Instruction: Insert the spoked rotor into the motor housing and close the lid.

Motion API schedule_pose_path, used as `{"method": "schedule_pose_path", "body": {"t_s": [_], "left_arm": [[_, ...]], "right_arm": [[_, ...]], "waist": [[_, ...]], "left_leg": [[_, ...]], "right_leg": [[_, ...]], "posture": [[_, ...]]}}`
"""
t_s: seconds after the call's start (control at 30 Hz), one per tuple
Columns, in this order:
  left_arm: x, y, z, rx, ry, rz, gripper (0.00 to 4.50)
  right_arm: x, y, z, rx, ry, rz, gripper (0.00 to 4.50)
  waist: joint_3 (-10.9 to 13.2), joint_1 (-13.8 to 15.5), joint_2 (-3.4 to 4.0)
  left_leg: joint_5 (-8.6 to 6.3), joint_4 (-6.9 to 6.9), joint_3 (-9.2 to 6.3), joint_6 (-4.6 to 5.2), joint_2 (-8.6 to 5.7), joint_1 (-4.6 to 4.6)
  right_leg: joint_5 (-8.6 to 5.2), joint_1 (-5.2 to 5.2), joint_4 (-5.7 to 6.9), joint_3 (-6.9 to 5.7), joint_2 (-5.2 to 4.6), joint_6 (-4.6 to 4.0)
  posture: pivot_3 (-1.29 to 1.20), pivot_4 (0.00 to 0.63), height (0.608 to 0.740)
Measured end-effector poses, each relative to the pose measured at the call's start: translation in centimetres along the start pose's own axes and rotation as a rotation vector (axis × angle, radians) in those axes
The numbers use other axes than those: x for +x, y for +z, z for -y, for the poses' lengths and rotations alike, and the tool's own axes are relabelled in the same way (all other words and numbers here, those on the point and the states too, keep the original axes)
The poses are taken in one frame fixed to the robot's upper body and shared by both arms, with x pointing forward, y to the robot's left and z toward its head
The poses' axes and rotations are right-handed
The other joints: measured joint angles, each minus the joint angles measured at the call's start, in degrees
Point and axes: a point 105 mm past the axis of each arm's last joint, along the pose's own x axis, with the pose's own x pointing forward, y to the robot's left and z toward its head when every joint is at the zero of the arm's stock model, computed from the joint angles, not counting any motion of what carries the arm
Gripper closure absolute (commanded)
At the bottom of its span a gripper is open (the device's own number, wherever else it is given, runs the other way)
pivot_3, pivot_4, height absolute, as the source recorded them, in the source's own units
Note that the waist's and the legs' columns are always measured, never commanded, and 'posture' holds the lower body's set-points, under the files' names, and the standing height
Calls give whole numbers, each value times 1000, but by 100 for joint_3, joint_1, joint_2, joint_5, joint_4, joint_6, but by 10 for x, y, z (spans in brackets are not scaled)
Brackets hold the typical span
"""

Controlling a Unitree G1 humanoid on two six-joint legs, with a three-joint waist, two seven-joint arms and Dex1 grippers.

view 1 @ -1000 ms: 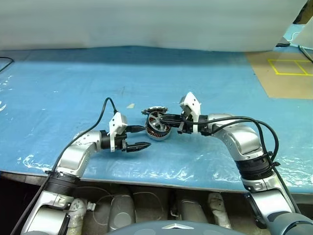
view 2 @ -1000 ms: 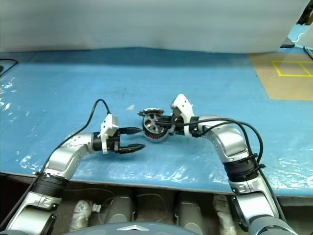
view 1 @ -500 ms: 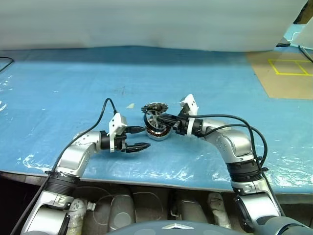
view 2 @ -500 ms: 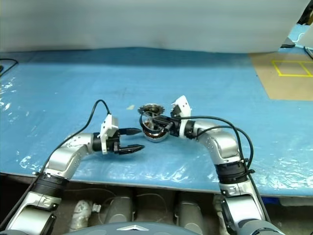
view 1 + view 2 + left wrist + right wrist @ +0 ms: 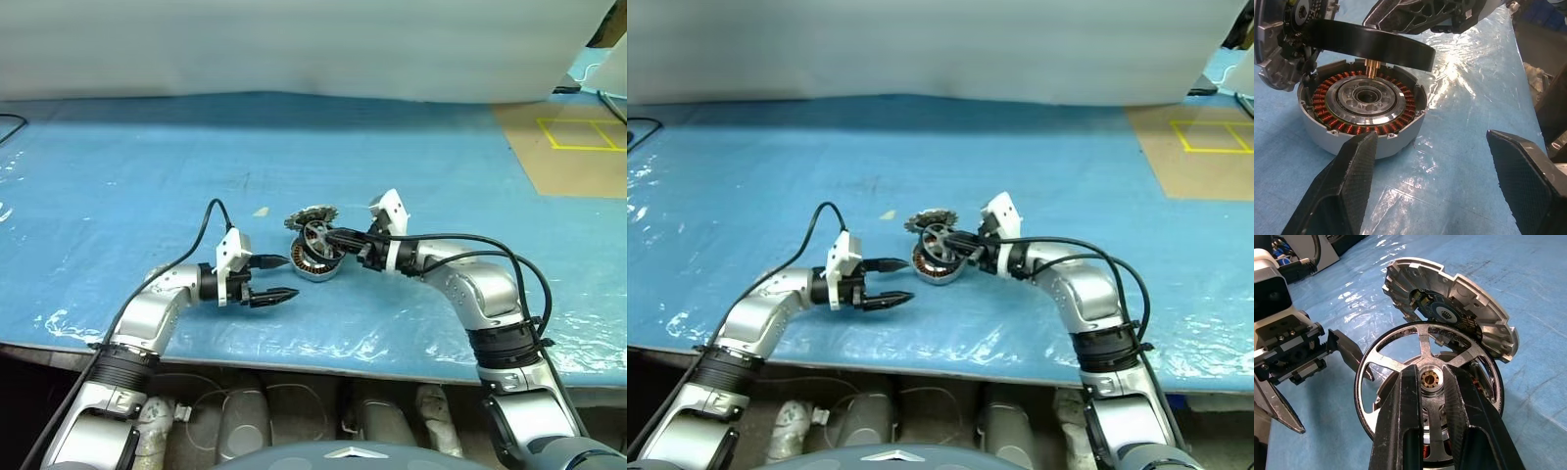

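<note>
Head stereo pair looking down, wrist cameras close, sharing motor housing [image 5: 1366, 115]

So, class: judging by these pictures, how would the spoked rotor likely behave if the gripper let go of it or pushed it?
The spoked rotor looks rigid: a metal hub and spokes inside a solid black rim, so probably stiff and heavy for its size. Being round, it could roll if dropped on edge. It hangs tilted over the motor housing in the right gripper, so it might seat crooked if released.
</note>
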Motion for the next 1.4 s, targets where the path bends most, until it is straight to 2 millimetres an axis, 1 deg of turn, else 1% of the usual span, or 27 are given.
{"method": "schedule_pose_path", "body": {"t_s": [0.23, 0.43, 0.5, 0.63, 0.87, 0.9, 1.03, 1.27, 1.4], "left_arm": [[1, 0, 0, -2, -1, 4, 759], [1, 0, 0, -2, -1, 4, 759], [1, 0, 0, -2, -1, 4, 759], [1, 1, 1, 2, -3, 4, 759], [2, 2, 1, -2, -3, 2, 759], [2, 2, 1, -5, -3, 1, 759], [2, 1, 1, -8, -3, 0, 759], [2, 1, 1, -8, -2, 0, 759], [2, 1, 1, -9, -2, 0, 759]], "right_arm": [[5, 0, -3, 11, 5, 13, 4255], [9, 6, -6, 3, 15, 22, 4255], [10, 3, -4, 10, 12, 13, 4255], [5, -8, 0, 29, -2, -17, 4255], [8, -9, -4, -11, 10, -20, 4255], [8, -9, -4, -30, 11, -21, 3524], [10, -11, -5, -58, 9, -31, 2314], [6, -14, 0, -59, -21, -64, 2314], [4, -6, 0, -82, -21, -48, 2314]], "waist": [[0, 0, 0], [0, 1, 0], [0, 1, 0], [0, 7, 0], [0, -2, 0], [0, -2, 0], [0, -1, 0], [0, 0, 0], [0, -2, 0]], "left_leg": [[0, -1, 0, 0, 0, 0], [0, -1, 0, 0, 0, 0], [0, -1, 0, 0, -1, -1], [0, -1, 0, 0, -1, -3], [0, -1, 0, 0, 0, 0], [0, -1, 0, 0, 0, -1], [0, -3, 0, 0, -1, -1], [0, -3, 0, 0, -1, -1], [0, -3, 0, 0, -1, -1]], "right_leg": [[0, 0, 0, 0, 0, 0], [0, 0, 0, 0, 0, 0], [0, 0, -1, 0, -1, 0], [0, 0, -2, 0, -1, 0], [-1, 0, -2, 0, -1, 1], [-1, 0, -2, 0, 0, 1], [-1, -1, -3, 0, 0, 1], [0, 0, -2, 0, 0, 0], [0, -1, -2, 0, 0, 0]], "posture": [[0, 150, 740], [0, 150, 740], [0, 150, 740], [0, 150, 740], [0, 150, 740], [0, 150, 740], [0, 150, 740], [0, 150, 740], [0, 150, 740]]}}
